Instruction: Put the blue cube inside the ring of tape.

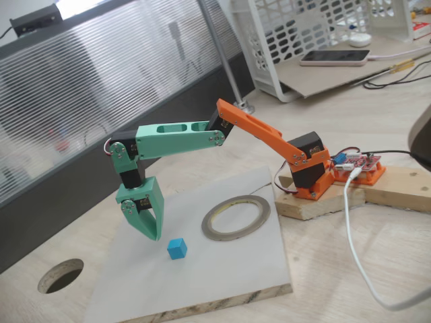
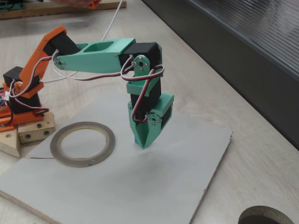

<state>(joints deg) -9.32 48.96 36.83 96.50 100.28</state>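
Fingers on our green and orange arm point down over the grey board in both fixed views. They are closed together, and nothing is between them.

In a fixed view, the blue cube sits flat on the board. It lies at about 4 o'clock from the finger tips, close by but not touching. In another fixed view, just a bit of blue peeks out behind the fingers.

We see the ring of tape lying flat on the same board. From the cube it is at about 2 o'clock, near but apart. Its middle shows bare board. In another fixed view the ring lies at 9 o'clock from the fingers.

A dark round hole is cut in the wooden table at about 8 o'clock from the cube, off the board.
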